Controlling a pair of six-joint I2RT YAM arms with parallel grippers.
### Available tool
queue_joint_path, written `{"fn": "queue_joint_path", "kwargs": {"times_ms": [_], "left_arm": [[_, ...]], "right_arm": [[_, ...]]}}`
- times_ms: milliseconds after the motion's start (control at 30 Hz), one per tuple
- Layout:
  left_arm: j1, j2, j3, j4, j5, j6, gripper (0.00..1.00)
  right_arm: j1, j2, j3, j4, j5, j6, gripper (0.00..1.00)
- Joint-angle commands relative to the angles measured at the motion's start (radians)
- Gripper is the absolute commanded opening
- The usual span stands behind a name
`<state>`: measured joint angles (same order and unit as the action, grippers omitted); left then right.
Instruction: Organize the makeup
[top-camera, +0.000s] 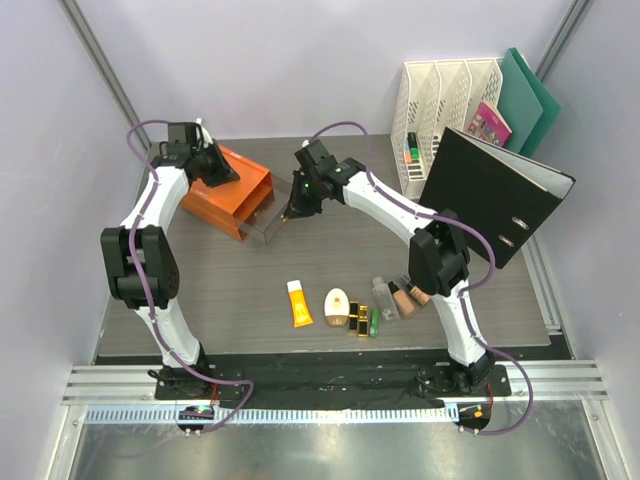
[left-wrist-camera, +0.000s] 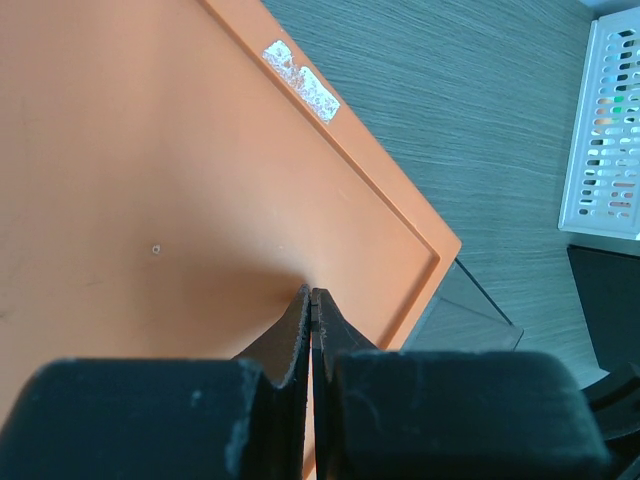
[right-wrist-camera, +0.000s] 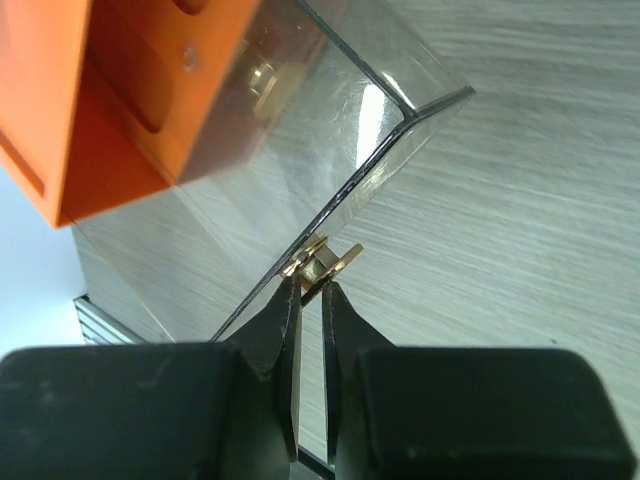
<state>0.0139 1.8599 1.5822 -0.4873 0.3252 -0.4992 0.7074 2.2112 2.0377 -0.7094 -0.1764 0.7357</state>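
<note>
Nearest my bases, the makeup (top-camera: 352, 318) lies in a row on the counter (top-camera: 200, 290): orange-yellow tube (top-camera: 299, 303), cream oval compact (top-camera: 338, 306), black-gold lipsticks (top-camera: 361, 320), small green tube (top-camera: 374, 322), clear bottle (top-camera: 383, 297), beige dark-capped foundation bottles (top-camera: 405, 297). Beyond, my right gripper (right-wrist-camera: 310, 285) pinches the gold pull (right-wrist-camera: 326, 262) of a clear drawer (right-wrist-camera: 300, 170) standing out of the orange box (top-camera: 225, 190). My left gripper (left-wrist-camera: 312, 296), closed on nothing, sets its tips against the box's top. Far right, a white rack (top-camera: 430, 100) holds a pink booklet (top-camera: 488, 124), beside a black binder (top-camera: 490, 195).
</note>
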Motion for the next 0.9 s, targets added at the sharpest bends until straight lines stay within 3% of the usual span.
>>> {"fn": "queue_joint_path", "kwargs": {"times_ms": [0,867], "left_arm": [[0.012,0.056,-0.031,-0.125,-0.061,0.017,0.0],[0.014,0.088,-0.005,-0.181,-0.072,0.037,0.0]], "right_arm": [[0.007,-0.033,-0.086,-0.216,0.066,-0.098,0.08],[0.007,-0.128,-0.1,-0.317,0.155,-0.163,0.05]]}}
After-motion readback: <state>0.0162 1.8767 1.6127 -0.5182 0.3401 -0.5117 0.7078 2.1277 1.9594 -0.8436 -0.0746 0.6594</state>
